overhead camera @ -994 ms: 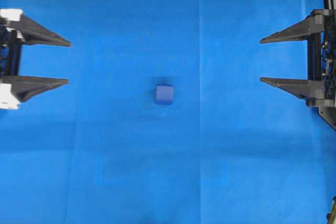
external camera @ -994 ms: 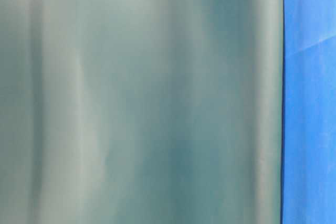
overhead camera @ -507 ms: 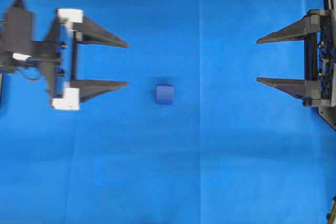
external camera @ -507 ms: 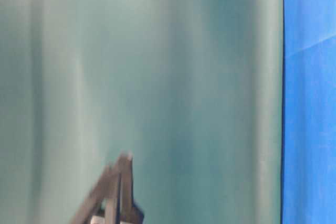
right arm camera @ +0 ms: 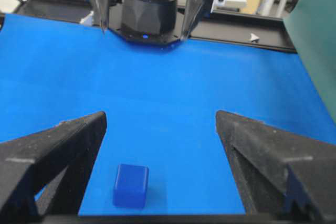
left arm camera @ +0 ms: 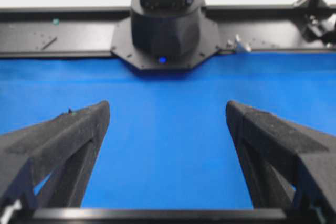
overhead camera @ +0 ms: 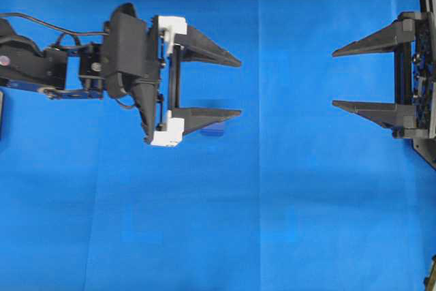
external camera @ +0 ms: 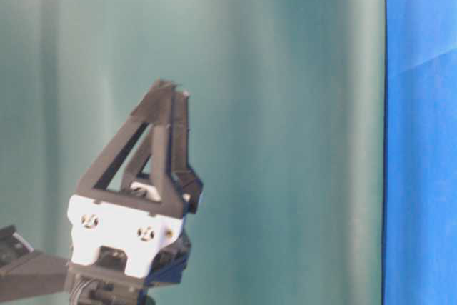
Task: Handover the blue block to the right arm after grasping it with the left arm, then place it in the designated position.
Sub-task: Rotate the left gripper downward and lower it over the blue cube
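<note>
The blue block [right arm camera: 130,184] rests on the blue cloth, low and left between my right gripper's [right arm camera: 161,119] open fingers but well ahead of them. From overhead only a sliver of the block [overhead camera: 215,129] shows under the near finger of my left gripper [overhead camera: 240,87]. That gripper, with white brackets, is open, empty and raised above the cloth. It also shows in the table-level view, left gripper [external camera: 173,89]. In its own wrist view, the left gripper [left arm camera: 167,111] frames bare cloth, and the block is out of sight. My right gripper [overhead camera: 334,79] stands open at the right edge.
Blue cloth [overhead camera: 272,223] covers the table. A green curtain [external camera: 285,105] fills most of the table-level view. Black frame rails and the opposite arm's base [left arm camera: 165,24] stand at the cloth's far edge. The left arm's cable and body [overhead camera: 61,69] stretch to the left edge.
My left gripper has swept right from the left edge to the middle, and now covers most of the block from above. It has come into the table-level view. The right gripper stayed put.
</note>
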Controlling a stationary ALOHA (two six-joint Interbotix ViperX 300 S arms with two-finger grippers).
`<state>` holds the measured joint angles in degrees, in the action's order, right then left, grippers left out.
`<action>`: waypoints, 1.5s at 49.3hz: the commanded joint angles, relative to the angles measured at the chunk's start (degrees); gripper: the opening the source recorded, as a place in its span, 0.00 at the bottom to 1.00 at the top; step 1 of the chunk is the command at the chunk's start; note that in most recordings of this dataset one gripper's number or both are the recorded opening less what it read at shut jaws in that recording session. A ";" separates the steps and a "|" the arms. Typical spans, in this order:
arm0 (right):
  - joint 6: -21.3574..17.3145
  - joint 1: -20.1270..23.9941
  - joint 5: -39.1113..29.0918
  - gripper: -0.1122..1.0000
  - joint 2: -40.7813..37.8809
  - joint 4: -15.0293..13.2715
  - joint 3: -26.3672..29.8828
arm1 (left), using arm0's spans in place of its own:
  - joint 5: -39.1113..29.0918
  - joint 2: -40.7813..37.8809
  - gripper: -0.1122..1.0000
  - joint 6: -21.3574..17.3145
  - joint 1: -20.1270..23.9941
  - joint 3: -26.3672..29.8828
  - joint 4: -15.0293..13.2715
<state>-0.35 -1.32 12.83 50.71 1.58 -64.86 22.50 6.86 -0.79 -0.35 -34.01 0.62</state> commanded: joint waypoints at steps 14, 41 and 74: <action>-0.09 -0.09 0.18 0.96 -0.26 0.18 1.67 | -17.84 0.00 0.94 3.25 -0.18 6.24 -0.09; -0.09 -0.09 -1.23 0.96 -0.35 0.18 1.67 | -67.15 -8.53 0.94 6.94 -1.67 27.16 0.62; -0.09 -0.09 -1.85 0.96 -0.44 0.18 1.85 | -69.52 -9.40 0.94 5.62 -1.67 28.39 0.79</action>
<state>-0.35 -1.32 10.81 50.63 1.67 -64.69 -47.20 -3.43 4.83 -1.85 -6.68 1.32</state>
